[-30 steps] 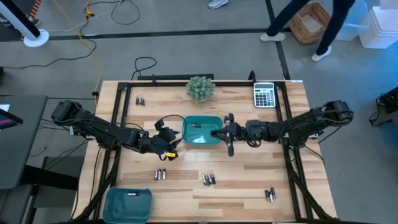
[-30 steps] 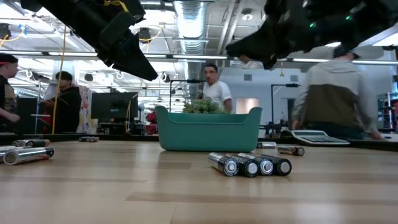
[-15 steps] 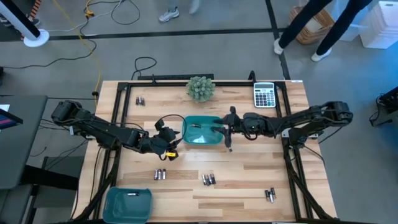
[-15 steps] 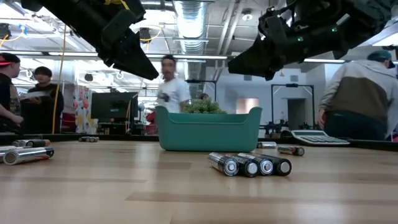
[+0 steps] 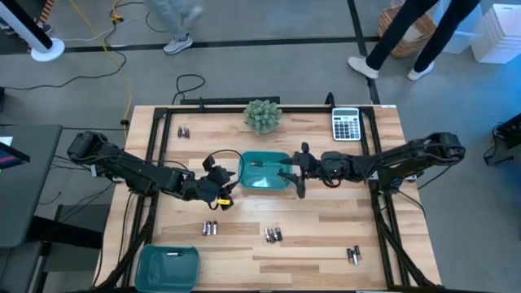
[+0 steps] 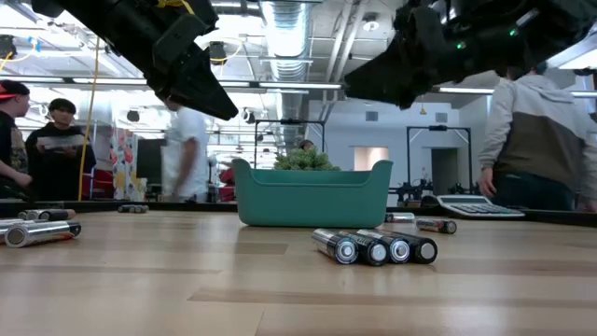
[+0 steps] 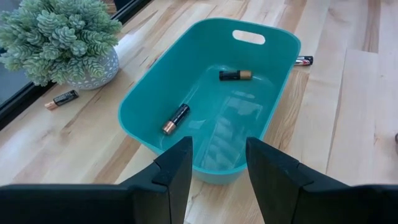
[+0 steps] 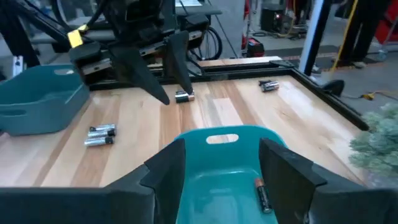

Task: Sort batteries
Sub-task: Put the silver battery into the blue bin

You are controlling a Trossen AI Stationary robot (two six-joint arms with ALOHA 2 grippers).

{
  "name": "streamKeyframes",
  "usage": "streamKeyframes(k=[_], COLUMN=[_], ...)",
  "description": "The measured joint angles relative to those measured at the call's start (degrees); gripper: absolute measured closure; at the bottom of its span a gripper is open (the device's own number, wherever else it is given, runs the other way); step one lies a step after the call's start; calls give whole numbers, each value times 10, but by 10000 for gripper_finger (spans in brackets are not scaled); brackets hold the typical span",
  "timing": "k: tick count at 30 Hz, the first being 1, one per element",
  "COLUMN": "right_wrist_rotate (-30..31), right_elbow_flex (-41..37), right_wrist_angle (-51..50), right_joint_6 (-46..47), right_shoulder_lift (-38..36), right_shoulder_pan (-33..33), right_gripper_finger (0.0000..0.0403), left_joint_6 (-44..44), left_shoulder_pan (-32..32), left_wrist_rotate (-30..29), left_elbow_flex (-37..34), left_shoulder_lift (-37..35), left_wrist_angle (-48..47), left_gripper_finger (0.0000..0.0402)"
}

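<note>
The right hand [image 5: 286, 172] is hanging spread wide over the tray [image 5: 264, 185] where two batteries [image 7: 176, 119] are lying, apparently for a drop, while the left hand [image 5: 229, 181], half-parted and empty, is waiting beside it.

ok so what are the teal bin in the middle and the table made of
The teal bin looks like moulded plastic, smooth and slightly glossy: light reflects off its floor, its corners are rounded and a handle slot is cut in one end. The table looks like wood, probably butcher-block planks with a light satin finish: pale strips show grain and seams.
</note>
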Motion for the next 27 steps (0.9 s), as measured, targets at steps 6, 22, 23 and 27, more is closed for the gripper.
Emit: streamKeyframes(k=[6,22,23,27], right_wrist_rotate=[109,235,239,250], right_elbow_flex=[0,0,0,0], right_wrist_angle=[-136,-376,-378,-383], right_joint_6=[11,260,277,341], right_shoulder_lift=[-69,-57,-46,6], right_shoulder_pan=[66,257,260,259], right_gripper_finger=[190,191,191,191], left_joint_6=[1,6,6,6], left_shoulder_pan=[0,0,0,0], left_wrist_rotate=[0,0,0,0], left_elbow_flex=[0,0,0,0], left_shoulder_lift=[0,0,0,0], left_wrist_angle=[0,0,0,0], left_gripper_finger=[258,258,258,258])
